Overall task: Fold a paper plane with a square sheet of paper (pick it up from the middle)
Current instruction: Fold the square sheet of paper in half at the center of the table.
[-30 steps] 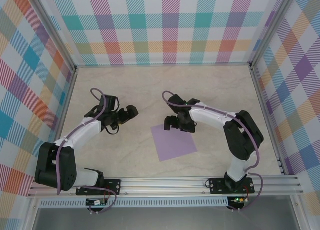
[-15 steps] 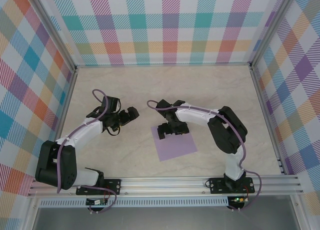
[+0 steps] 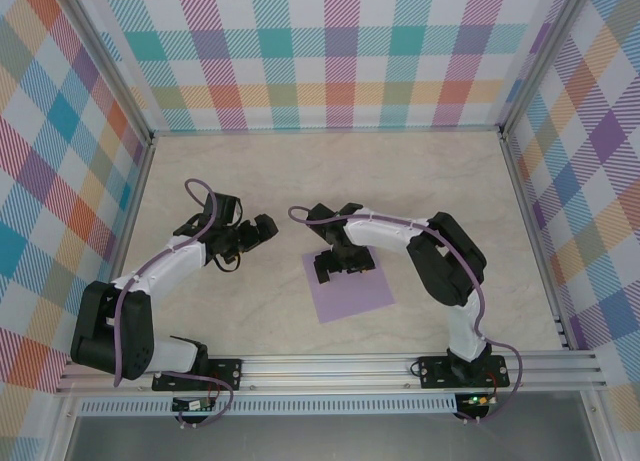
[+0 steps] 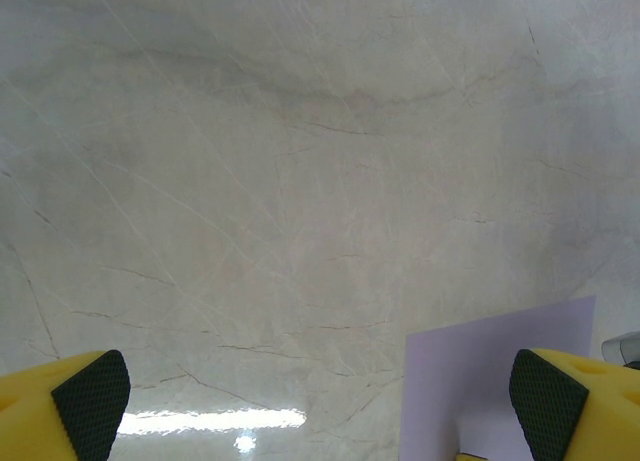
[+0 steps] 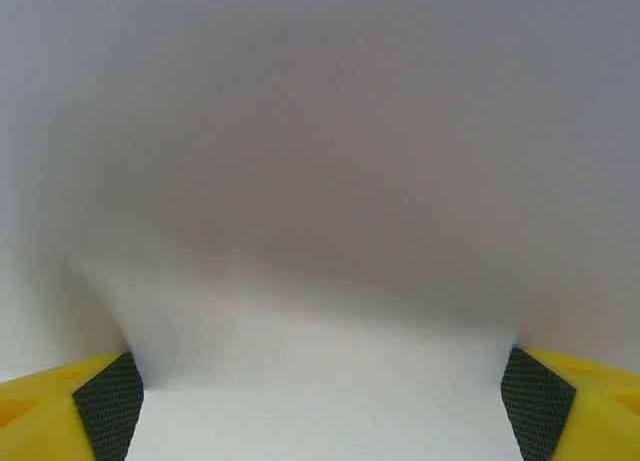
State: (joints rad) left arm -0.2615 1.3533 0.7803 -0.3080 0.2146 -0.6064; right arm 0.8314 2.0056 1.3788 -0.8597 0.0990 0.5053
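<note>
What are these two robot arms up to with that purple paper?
The right pincer, open, sits low over the far-left part of the square sheet of paper, which lies unfolded on the table. The left pincer, also open, hangs beside the sheet over bare table. No fold is made yet.
</note>
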